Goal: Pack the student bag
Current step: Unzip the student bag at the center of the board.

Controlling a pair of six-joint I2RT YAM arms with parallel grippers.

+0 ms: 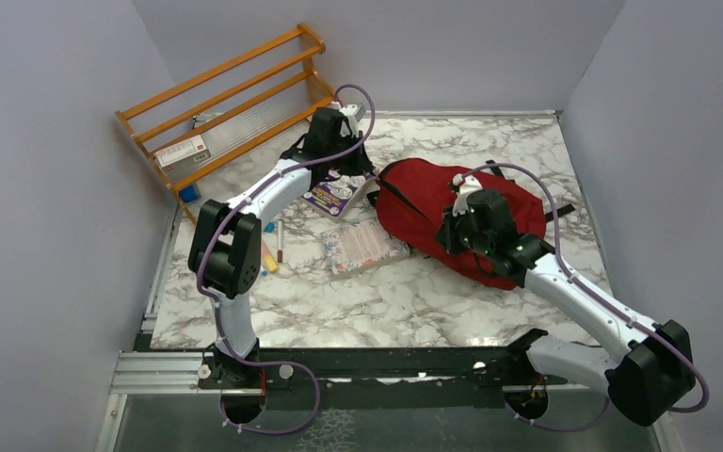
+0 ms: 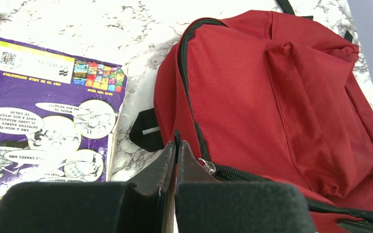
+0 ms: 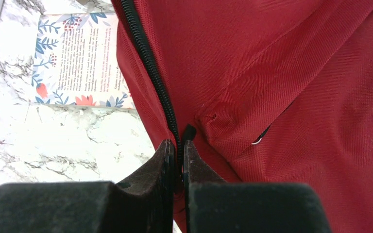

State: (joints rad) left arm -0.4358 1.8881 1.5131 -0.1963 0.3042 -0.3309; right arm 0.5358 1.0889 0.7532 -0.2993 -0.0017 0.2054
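Observation:
The student bag (image 1: 424, 202), dark red with black zipper trim, lies flat on the marble table right of centre. My left gripper (image 1: 360, 177) is at the bag's left end. In the left wrist view (image 2: 177, 144) it is shut on a black zipper pull tab, and the metal slider (image 2: 207, 166) sits just right of the fingertips. My right gripper (image 1: 450, 234) is on the bag's near side. In the right wrist view (image 3: 177, 148) it is shut on the bag's black zipper edge (image 3: 150, 73). The bag (image 2: 272, 97) looks closed along the visible zipper.
A purple comic book (image 1: 339, 193) lies just left of the bag. A floral-cover book (image 1: 362, 245) lies in front of it. Pens (image 1: 273, 250) lie further left. A wooden rack (image 1: 226, 94) holding a small box (image 1: 184, 151) stands at the back left. Grey walls enclose the table.

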